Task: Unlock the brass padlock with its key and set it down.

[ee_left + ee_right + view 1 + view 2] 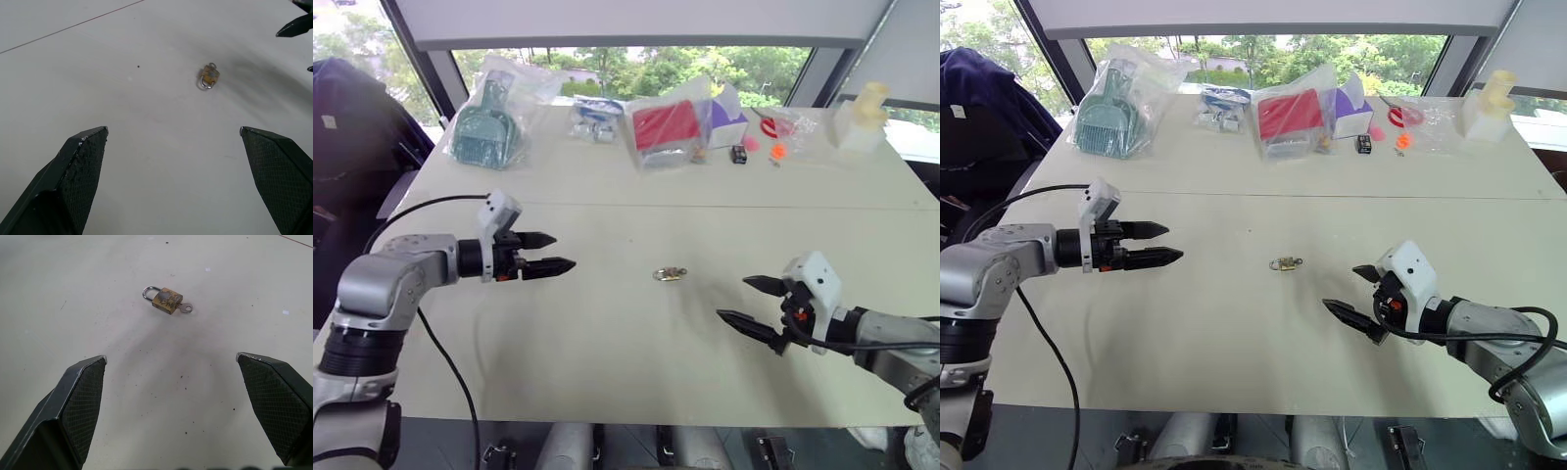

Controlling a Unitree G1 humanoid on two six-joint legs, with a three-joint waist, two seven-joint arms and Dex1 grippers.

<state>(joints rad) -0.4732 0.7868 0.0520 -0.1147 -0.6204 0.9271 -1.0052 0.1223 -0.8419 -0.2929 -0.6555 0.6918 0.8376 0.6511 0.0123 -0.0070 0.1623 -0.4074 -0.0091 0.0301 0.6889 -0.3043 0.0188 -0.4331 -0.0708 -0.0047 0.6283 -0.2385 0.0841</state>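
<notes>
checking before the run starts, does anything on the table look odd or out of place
Nothing stands out. The brass padlock lies flat mid-table with the key at its base, untouched, between the two open grippers.

A wide, pale cream table (607, 323) carries a row of things along its far edge. A teal plastic scoop in a clear bag (489, 127) lies at the left, then a small bag of blue-and-white parts (595, 117), a red flat pack in a clear bag (668, 127), a small black box (738, 154), red-handled scissors (773, 125) and a pale yellow plastic bottle (862, 113).
</notes>
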